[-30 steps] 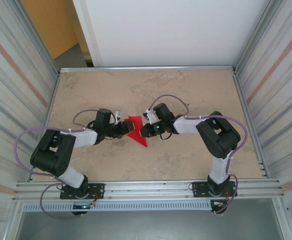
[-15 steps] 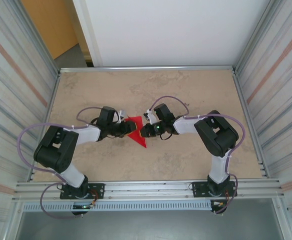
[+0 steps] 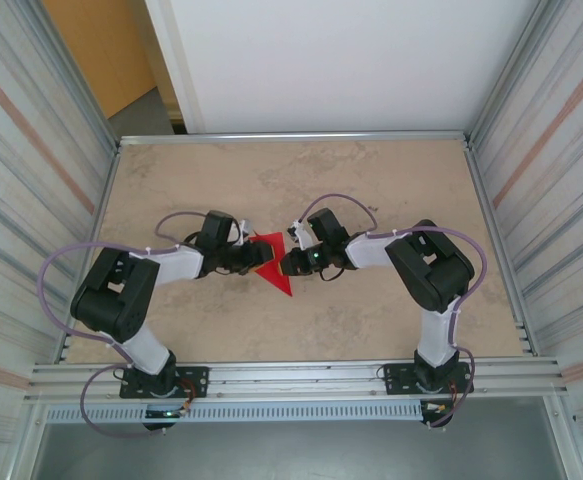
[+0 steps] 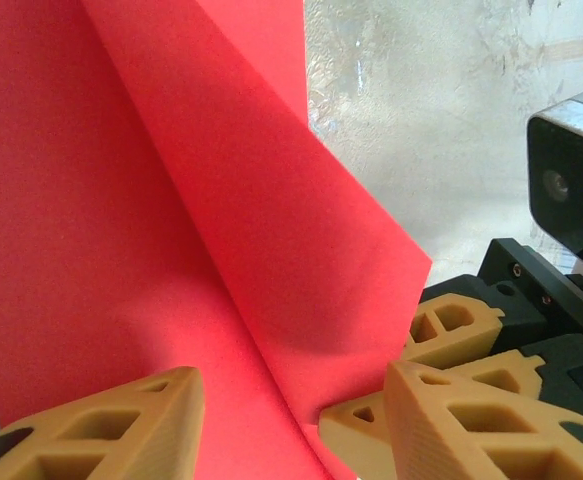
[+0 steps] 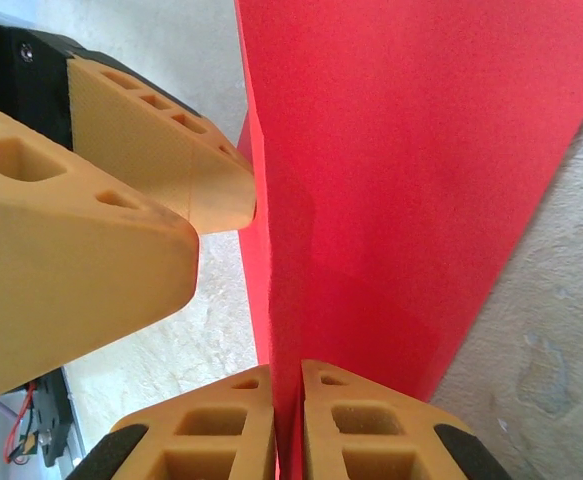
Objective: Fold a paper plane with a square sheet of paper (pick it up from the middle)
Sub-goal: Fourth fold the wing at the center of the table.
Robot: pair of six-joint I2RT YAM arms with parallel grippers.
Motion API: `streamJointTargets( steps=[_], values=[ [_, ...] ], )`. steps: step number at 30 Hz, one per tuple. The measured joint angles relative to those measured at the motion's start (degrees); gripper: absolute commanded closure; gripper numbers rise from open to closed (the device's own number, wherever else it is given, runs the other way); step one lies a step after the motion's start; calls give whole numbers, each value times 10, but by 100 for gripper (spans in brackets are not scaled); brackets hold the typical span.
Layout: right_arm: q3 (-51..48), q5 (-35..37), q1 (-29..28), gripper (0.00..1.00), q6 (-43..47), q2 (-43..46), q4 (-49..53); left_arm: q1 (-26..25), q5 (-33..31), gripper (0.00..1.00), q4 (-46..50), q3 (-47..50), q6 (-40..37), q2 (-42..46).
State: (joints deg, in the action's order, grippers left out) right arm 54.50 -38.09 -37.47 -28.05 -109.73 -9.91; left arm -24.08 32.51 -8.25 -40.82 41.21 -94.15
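While both arms reach in over the table [image 3: 391, 180], the red sheet [image 3: 274, 262] sits directly between the two sets of jaws. It is partly folded into a pointed shape.

Right gripper [image 5: 288, 378]: jaws pinched together, with the thin edge of the sheet clamped in the slit between the pads. From the pinch the paper runs straight ahead of the jaws and fans out to their right.

Left gripper [image 4: 293, 385]: jaws stand roughly half apart. The sheet lies in the gap and fills the space ahead of them. A crease [image 4: 211, 270] runs diagonally away from between the jaws. To the right of it a flap [image 4: 311, 250] is lifted and casts a shadow. I cannot tell whether either pad presses on the paper.

Seen from the right wrist, the left fingers [image 5: 121, 230] stand just left of the sheet and ahead of the right jaws. The farther fingertip meets the paper's edge.

Seen from the left wrist, the right fingers [image 4: 456, 325] sit at the flap's near corner, just beyond the left gripper's right-hand finger.
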Motion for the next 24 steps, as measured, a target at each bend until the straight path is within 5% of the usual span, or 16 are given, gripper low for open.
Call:
streamJointTargets(
  steps=[10,24],
  values=[
    [0,-8,0,85,0,-6,0,-4,-14,48,38,-20,-6,-23],
    [-17,8,1,65,-3,17,5,-8,-26,52,113,-84,-3,-63]
  ],
)
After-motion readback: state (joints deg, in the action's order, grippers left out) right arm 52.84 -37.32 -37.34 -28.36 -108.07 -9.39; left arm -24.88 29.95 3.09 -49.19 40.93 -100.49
